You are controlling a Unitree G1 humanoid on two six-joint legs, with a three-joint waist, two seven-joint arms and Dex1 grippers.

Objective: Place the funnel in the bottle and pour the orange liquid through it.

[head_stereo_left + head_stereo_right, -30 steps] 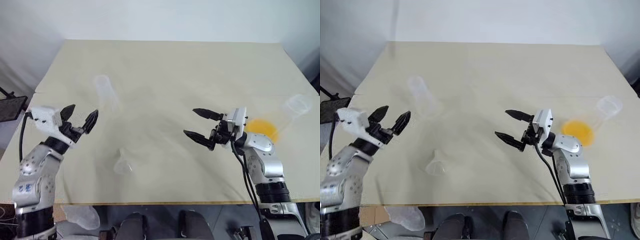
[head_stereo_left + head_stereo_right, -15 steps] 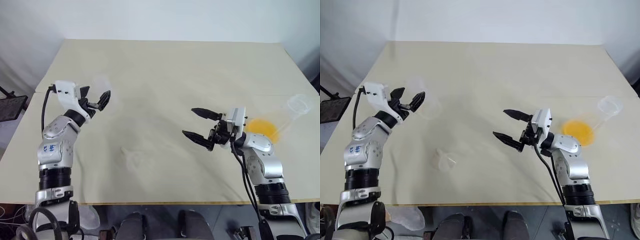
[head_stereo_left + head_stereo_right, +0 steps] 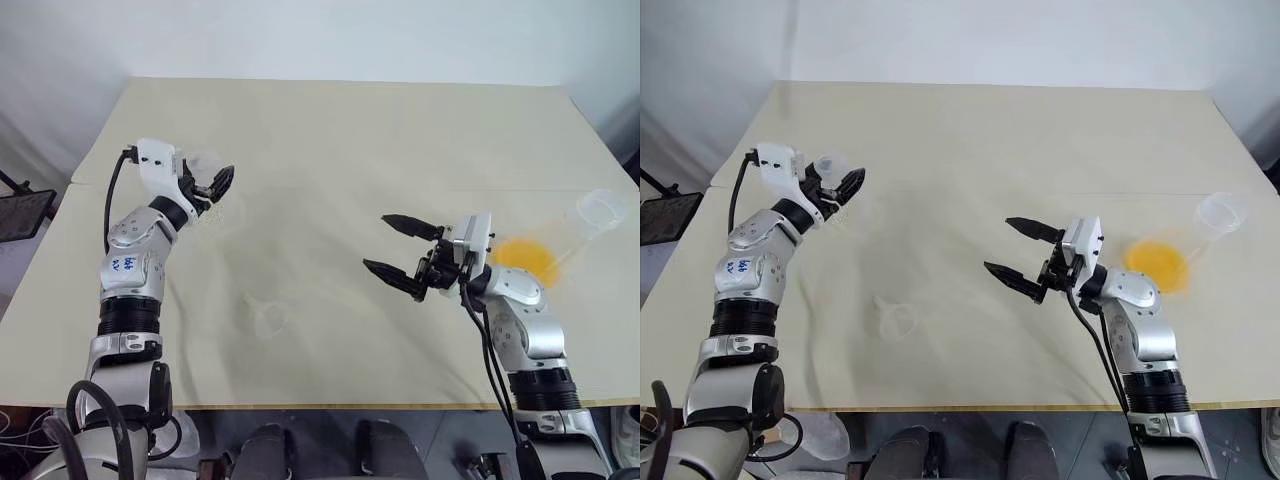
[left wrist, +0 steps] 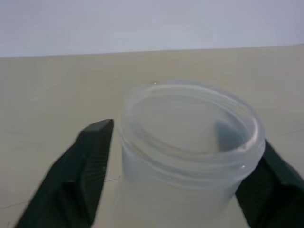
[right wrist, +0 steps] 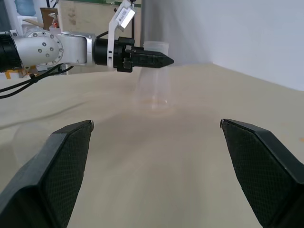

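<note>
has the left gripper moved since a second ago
Yes. The left gripper has moved away from the near table edge, up the table to the bottle, its fingers now either side of the neck.

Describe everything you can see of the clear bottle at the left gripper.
The bottle is clear, slightly frosted, plastic-looking, with a straight cylindrical neck, a rimmed open mouth and a base that widens downward. It looks empty and stands upright on the beige table, on its left side. The left gripper has a black finger on each side of the neck; actual contact cannot be told. The funnel is not in it.
</note>
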